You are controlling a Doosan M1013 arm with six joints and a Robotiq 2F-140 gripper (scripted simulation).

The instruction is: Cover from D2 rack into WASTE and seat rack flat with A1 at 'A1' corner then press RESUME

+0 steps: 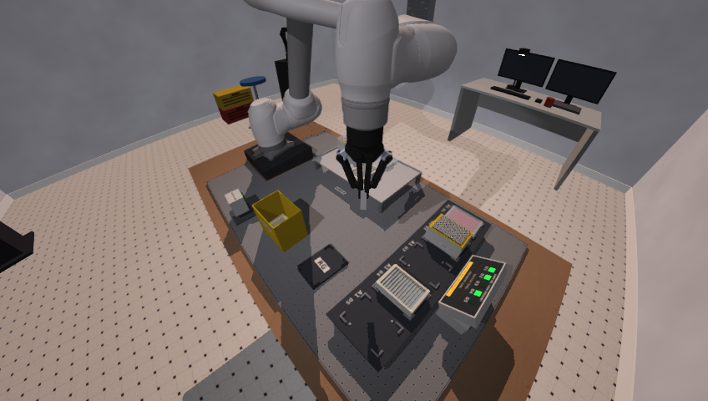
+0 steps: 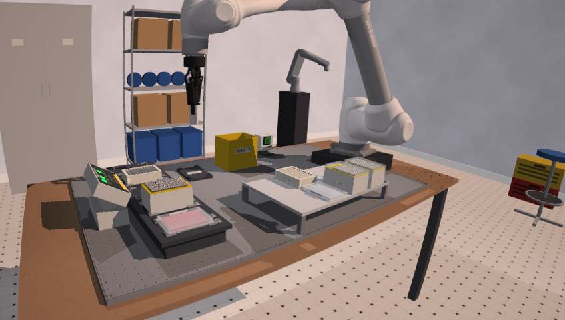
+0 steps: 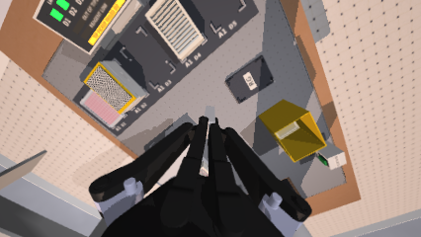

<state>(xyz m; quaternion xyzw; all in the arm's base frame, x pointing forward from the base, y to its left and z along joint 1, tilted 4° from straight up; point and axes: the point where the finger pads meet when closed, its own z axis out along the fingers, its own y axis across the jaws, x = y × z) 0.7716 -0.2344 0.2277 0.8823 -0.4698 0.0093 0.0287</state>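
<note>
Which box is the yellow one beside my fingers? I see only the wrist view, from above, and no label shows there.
Observer: The exterior view shows the side of that bin; its label reads WASTE.
Operator: How high is the gripper?
Observer: From the side, the gripper hangs shut, far higher than the bin's rim.
Operator: Does the rack at D2 sit flat?
Observer: In the exterior view the rack looks level on the deck, as far as I can judge.
</note>
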